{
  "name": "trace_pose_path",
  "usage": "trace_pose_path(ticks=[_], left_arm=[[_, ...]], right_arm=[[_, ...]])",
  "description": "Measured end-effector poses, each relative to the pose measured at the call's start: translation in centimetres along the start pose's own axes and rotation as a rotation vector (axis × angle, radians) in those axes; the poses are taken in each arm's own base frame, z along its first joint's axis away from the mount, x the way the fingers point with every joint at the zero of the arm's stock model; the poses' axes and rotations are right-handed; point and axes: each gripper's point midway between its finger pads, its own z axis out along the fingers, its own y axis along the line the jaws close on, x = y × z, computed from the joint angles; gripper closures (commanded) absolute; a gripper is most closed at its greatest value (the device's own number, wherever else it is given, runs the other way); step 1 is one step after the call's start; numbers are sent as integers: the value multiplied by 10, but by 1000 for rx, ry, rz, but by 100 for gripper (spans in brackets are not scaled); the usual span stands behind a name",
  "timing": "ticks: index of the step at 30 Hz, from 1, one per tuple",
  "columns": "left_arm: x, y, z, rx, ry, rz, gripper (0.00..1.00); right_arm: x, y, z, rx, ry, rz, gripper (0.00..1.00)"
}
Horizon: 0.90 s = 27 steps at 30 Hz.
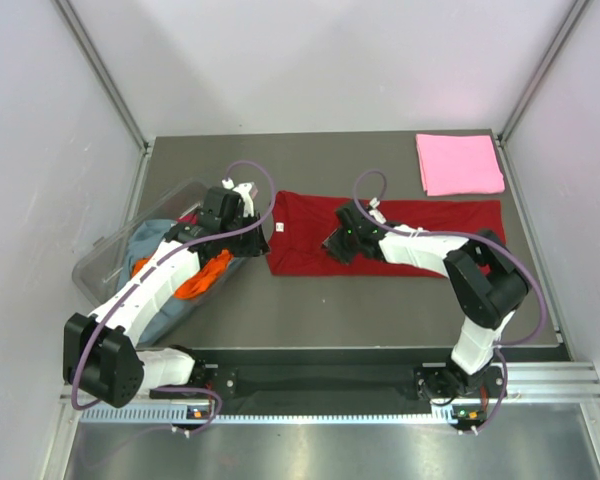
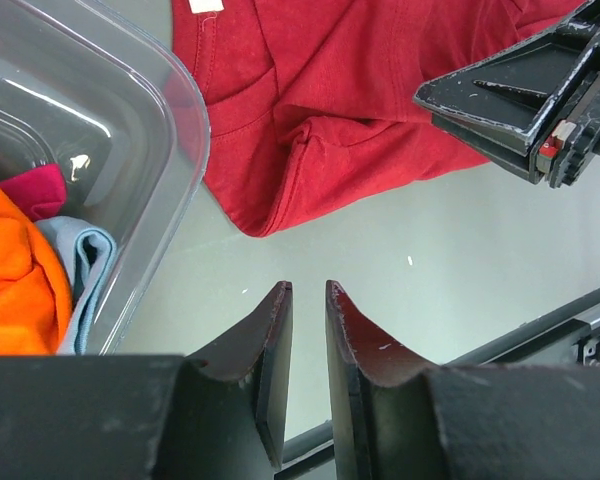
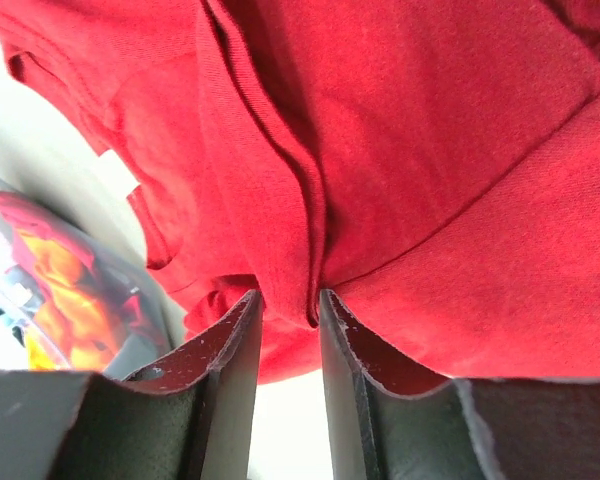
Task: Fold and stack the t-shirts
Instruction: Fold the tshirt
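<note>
From the top camera I see the dark red shirt (image 1: 310, 215) lying flat in the middle of the table (image 1: 380, 300). The pink shirt (image 1: 459, 164) is folded in the far right corner. The clear tub (image 1: 105, 262) sits on the left with more shirts in it. My left gripper (image 1: 242, 228) is between the tub and the dark red shirt, and my right gripper (image 1: 332, 244) is down on that shirt. In the left wrist camera the left fingers (image 2: 270, 340) have a thin gap and hold nothing, with bare table under them. The tub beside them holds an orange shirt (image 2: 15, 270) and a grey-blue shirt (image 2: 85, 265). In the right wrist camera the right fingers (image 3: 230, 350) straddle a fold of the dark red shirt.
</note>
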Motion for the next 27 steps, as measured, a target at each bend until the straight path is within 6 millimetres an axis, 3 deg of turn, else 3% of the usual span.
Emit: trace_pose_path(ticks=[8, 27], left_arm=[[-1, -1, 0, 6, -3, 1, 75], [-1, -1, 0, 6, -3, 1, 75]], right_arm=[[0, 7, -3, -26, 5, 21, 75], [4, 7, -2, -21, 22, 61, 73]])
